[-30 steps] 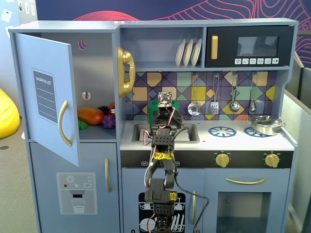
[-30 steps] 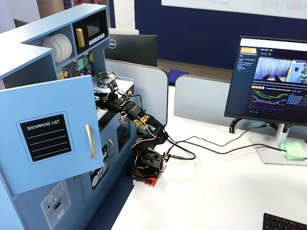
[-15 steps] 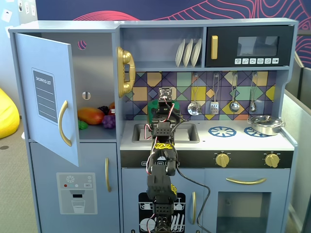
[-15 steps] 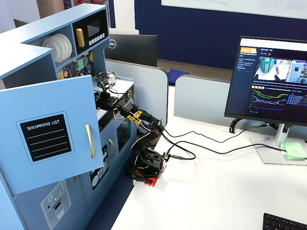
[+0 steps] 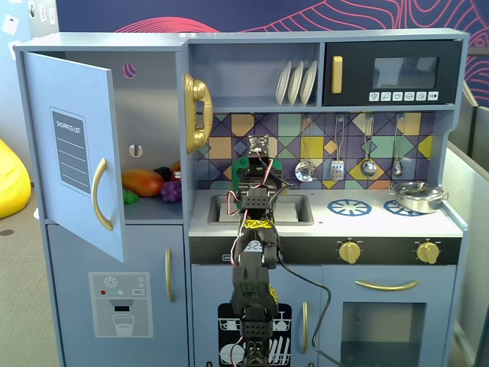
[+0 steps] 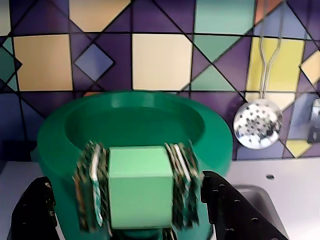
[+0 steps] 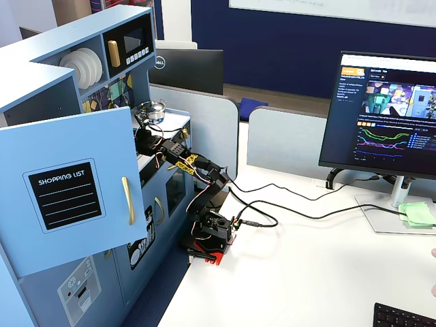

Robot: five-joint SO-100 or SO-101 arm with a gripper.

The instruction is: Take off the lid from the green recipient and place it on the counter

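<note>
One pincer, closing in on the lid's handle.

One green pot (image 5: 246, 170) stands at the far left of the counter (image 5: 328, 222), by the sink, its lid (image 6: 135, 125) on top. In the wrist view the pincer (image 6: 137, 227) sits open, its black fingers (image 6: 32, 215) either side of the pale strap handle (image 6: 141, 192), gripping nothing. Judged next: squeeze the strap, lift straight up, then carry the lid right onto bare counter.

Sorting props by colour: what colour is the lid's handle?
Light green, paler than the lid; clearest in the wrist view.
</note>
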